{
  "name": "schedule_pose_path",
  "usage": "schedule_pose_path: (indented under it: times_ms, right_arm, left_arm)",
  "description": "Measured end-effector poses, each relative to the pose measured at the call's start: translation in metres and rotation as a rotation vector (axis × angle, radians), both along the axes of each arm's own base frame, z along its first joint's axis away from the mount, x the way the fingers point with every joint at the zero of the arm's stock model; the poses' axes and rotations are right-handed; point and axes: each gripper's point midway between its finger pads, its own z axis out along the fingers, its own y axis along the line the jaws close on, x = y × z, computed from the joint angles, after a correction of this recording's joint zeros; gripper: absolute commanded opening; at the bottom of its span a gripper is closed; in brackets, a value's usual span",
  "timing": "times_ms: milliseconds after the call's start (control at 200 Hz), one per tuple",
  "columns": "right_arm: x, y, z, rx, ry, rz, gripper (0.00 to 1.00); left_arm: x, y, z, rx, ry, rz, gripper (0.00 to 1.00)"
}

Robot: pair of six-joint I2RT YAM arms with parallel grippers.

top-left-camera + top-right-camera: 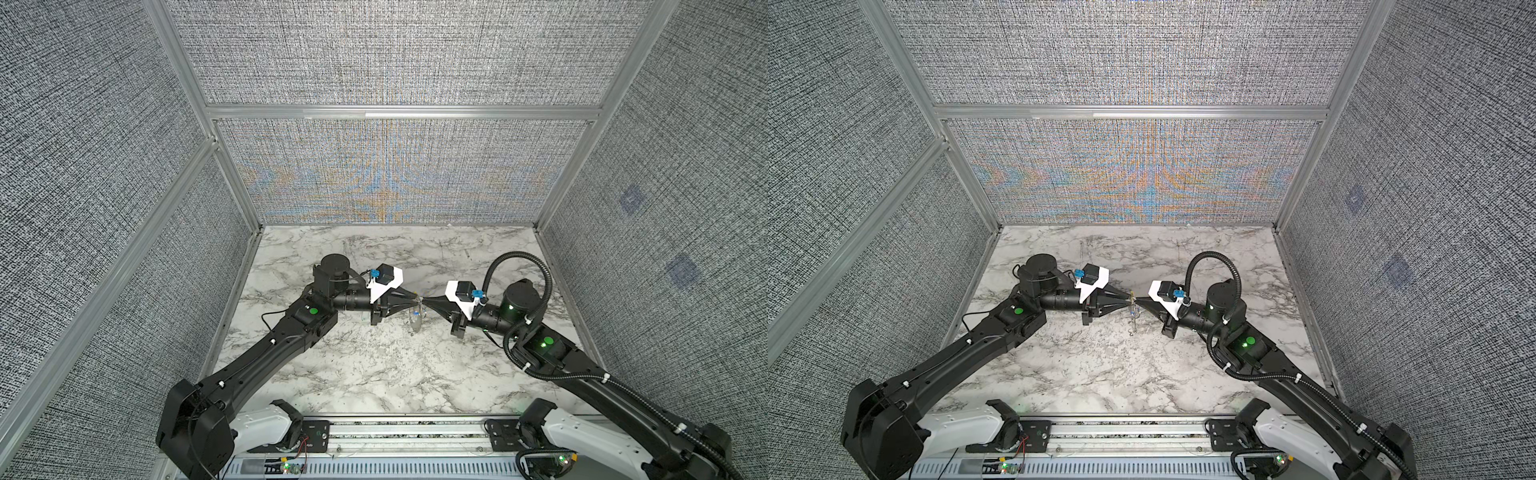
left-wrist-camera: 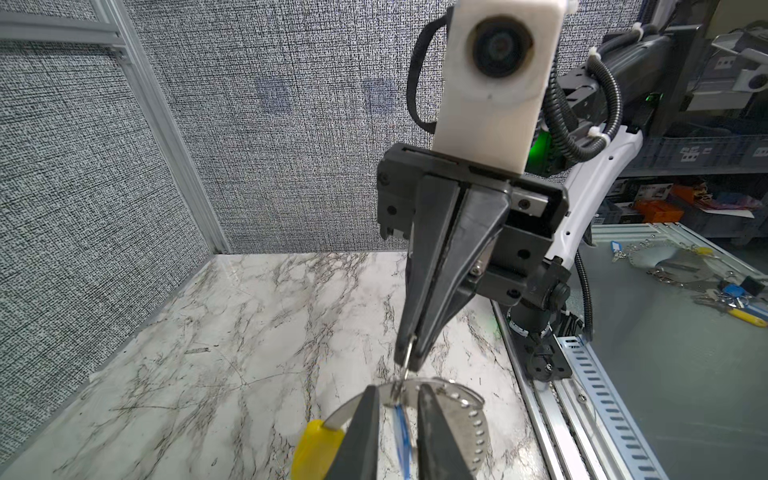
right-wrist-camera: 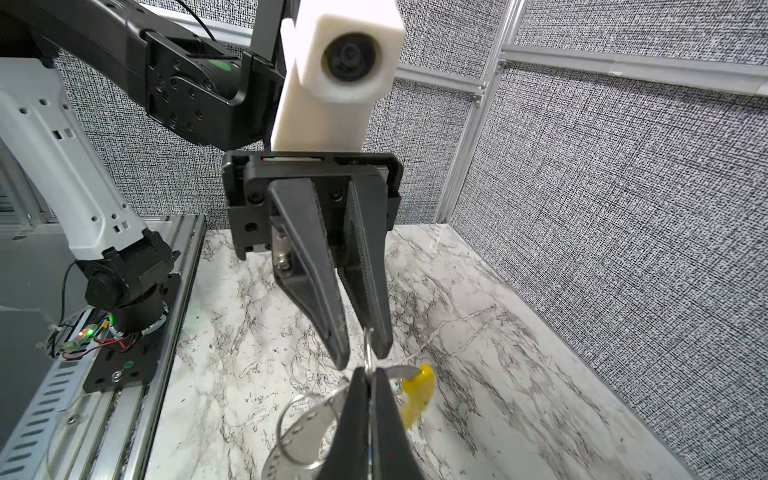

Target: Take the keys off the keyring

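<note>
My two grippers meet tip to tip above the middle of the marble table in both top views, left gripper [image 1: 414, 300] and right gripper [image 1: 424, 300]. The keyring [image 2: 471, 415] hangs between them: a grey curved band with a yellow sleeve [image 2: 316, 446]. My right gripper [image 3: 369, 372] is shut on the thin grey wire of the keyring [image 3: 368, 345]. In the left wrist view a blue key [image 2: 402, 432] hangs edge-on between the fingers of my left gripper [image 2: 398, 390]. Those fingers stand apart, with a gap beside the key. The ring dangles below the tips [image 1: 1133, 320].
Grey fabric walls close in the marble table [image 1: 374, 374] on three sides. An aluminium rail [image 1: 407, 432] with both arm bases runs along the front edge. Outside the cell, a side bench [image 2: 685, 332] carries spare rings and keys.
</note>
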Motion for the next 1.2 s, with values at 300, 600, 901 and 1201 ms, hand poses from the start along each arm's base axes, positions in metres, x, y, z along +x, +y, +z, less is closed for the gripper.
schedule_pose_path:
  times_ms: [300, 600, 901, 1201]
  right_arm:
    - [-0.001, 0.002, -0.001, 0.001, 0.013, 0.016, 0.00]
    - [0.000, -0.004, 0.003, -0.004, 0.002, -0.023, 0.33]
    - [0.005, -0.029, -0.008, -0.065, -0.020, -0.166, 0.42]
    - [0.013, -0.014, -0.040, -0.110, 0.073, -0.123, 0.41]
  left_arm:
    - [-0.002, -0.001, 0.001, -0.007, 0.012, -0.012, 0.12]
    - [-0.005, -0.002, 0.004, -0.006, 0.009, -0.028, 0.00]
    - [-0.001, -0.002, 0.012, -0.001, -0.029, -0.005, 0.00]
    - [-0.004, -0.005, 0.014, -0.003, -0.033, -0.014, 0.00]
